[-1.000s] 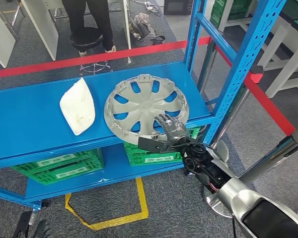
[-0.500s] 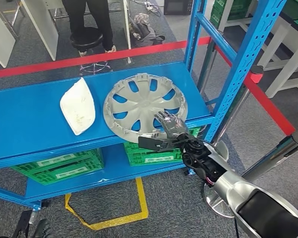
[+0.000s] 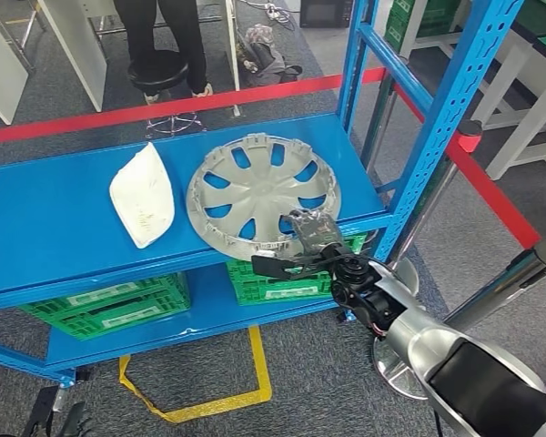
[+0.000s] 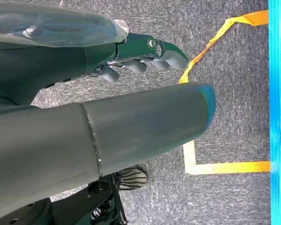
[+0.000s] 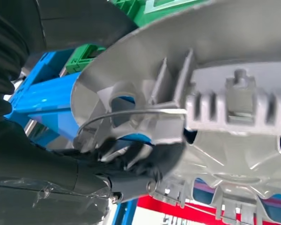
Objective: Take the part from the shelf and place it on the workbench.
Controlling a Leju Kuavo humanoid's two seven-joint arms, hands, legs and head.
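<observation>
Silver hubcap (image 3: 262, 194) on blue shelf (image 3: 57, 238), right hand (image 3: 310, 238) gripping its rim, green crates (image 3: 112, 304) below, contents hidden.

Grey carpet floor (image 3: 311, 382) with yellow tape (image 3: 260, 355), perhaps white benches (image 3: 524, 109) behind.

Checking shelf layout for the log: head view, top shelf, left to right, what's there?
white part → silver wheel cover → right hand gripping the cover's near right rim → blue shelf upright.
</observation>
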